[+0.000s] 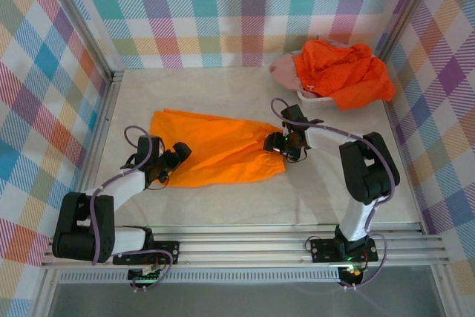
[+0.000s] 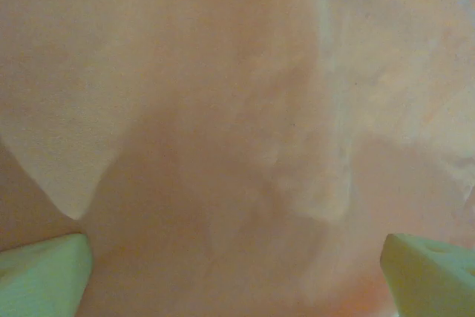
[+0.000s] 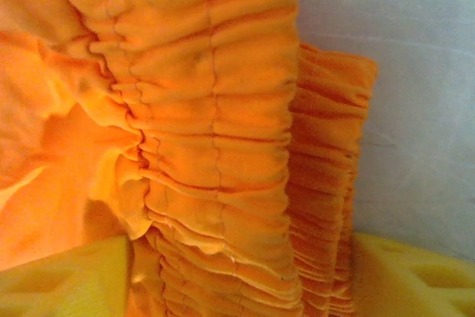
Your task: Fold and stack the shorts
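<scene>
On the worktop (image 1: 223,209), orange shorts (image 1: 223,146) are spread out flat at the middle, between the two arms. The left gripper (image 1: 169,162) is lowered at their near left edge; in its wrist view (image 2: 237,287) the fingers (image 2: 44,272) are seen fully apart, with pale, blurred cloth (image 2: 223,109) stretching beneath them and nothing held. The right gripper (image 1: 288,142) is set at the right end of the shorts, where the gathered waistband (image 3: 215,131) lies (seen close in the right wrist view). That gripper (image 3: 241,287) is partly open, and the waistband is bunched between its fingers (image 3: 59,280), touching both; whether it is truly pinched cannot be told. At the far right corner, a white basket (image 1: 310,98) is draped with a second orange pair (image 1: 345,72), and a pink pair (image 1: 280,70) is tucked at its left.
</scene>
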Motion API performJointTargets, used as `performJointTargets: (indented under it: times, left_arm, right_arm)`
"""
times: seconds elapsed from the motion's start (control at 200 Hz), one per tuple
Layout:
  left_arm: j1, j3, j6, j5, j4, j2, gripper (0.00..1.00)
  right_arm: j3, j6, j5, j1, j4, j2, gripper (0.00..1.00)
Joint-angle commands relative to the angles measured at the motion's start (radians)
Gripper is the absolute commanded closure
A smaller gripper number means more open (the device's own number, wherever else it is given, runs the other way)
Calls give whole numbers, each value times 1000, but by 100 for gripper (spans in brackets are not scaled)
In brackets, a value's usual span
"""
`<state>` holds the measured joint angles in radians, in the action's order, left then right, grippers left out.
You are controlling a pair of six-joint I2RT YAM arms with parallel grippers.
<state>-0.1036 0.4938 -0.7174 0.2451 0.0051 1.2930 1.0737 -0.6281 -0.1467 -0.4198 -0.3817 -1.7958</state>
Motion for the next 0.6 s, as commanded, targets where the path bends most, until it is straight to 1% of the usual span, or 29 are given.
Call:
performJointTargets:
  times: [0.0,0.075,0.205,0.285,0.395,0.52,0.595]
  left_arm:
    - [-10,-30,13,-11,-27,13,0]
    - [-10,-31,15,-11,-29,12,0]
    - [-10,-25,16,-11,-37,-2,0]
    - [-10,-15,17,-11,-56,-17,0]
    - [-10,7,20,-9,-95,-64,0]
    - [-11,45,28,0,-159,-162,0]
    - [-11,70,38,11,-194,-227,0]
  right_arm:
    - [25,7,-12,-4,11,-32,40]
    - [32,27,-5,-5,0,-52,52]
    - [37,68,24,-5,-14,-70,81]
    - [50,104,60,-5,-48,-72,95]
    - [66,164,133,-5,-108,-38,100]
    - [96,265,238,-5,-237,57,100]
    - [125,346,331,-5,-341,123,100]
